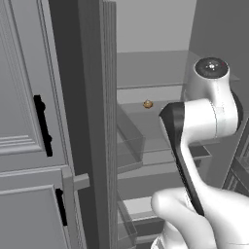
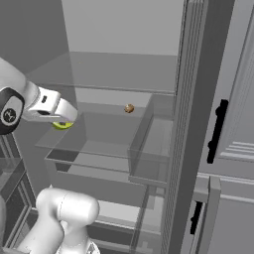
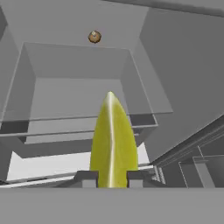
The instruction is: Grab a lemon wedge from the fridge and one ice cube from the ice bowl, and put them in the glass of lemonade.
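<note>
Your pincer (image 3: 110,178) is closed on the lemon wedge (image 3: 113,142), one fingertip on each side, holding it inside the open fridge (image 2: 198,99) above a pale shelf. A small round brown thing (image 3: 94,36) sits farther back.

Bright yellow lemon wedge (image 3: 113,140) with a pale centre line, small brown round thing (image 3: 94,36), dark grey fridge (image 2: 198,74), light grey cabinets (image 1: 22,121) with black handles (image 1: 43,125)
</note>
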### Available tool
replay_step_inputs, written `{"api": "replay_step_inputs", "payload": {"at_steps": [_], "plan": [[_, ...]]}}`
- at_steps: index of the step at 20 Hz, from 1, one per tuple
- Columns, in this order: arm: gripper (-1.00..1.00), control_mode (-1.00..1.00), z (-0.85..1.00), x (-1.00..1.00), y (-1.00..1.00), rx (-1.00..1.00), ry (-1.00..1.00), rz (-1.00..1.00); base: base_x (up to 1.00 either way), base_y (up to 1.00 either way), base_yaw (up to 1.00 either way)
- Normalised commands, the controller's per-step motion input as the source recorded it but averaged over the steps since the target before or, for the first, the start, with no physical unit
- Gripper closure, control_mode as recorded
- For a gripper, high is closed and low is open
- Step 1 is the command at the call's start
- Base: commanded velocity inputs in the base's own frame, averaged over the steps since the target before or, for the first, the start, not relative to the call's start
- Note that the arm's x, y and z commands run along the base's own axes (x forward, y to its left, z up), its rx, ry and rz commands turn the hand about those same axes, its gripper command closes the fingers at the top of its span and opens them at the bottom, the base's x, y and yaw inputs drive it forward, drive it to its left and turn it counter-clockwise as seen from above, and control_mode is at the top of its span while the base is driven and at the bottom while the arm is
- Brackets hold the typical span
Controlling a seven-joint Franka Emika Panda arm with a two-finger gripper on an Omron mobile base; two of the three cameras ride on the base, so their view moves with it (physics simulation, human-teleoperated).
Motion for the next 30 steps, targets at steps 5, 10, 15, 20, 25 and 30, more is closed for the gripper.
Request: {"api": "replay_step_inputs", "payload": {"at_steps": [5, 10, 15, 20, 25, 30], "plan": [[1.0, -1.0, -0.54, 0.01, -0.03, 0.0, 0.15, 0.07, 0.0, 0.0, 0.0], [1.0, -1.0, -0.11, 0.07, -0.15, 0.0, -0.07, 0.11, 0.0, 0.0, 0.0], [1.0, 1.0, 0.0, 0.0, 0.0, 0.0, 0.0, 0.0, -0.41, -0.11, 0.01], [1.0, 1.0, 0.0, 0.0, 0.0, 0.0, 0.0, 0.0, -1.0, 0.0, 0.08], [1.0, 1.0, 0.0, 0.0, 0.0, 0.0, 0.0, 0.0, -1.0, 0.0, 0.08], [1.0, 1.0, 0.0, 0.0, 0.0, 0.0, 0.0, 0.0, -0.92, -0.22, 0.01]]}}
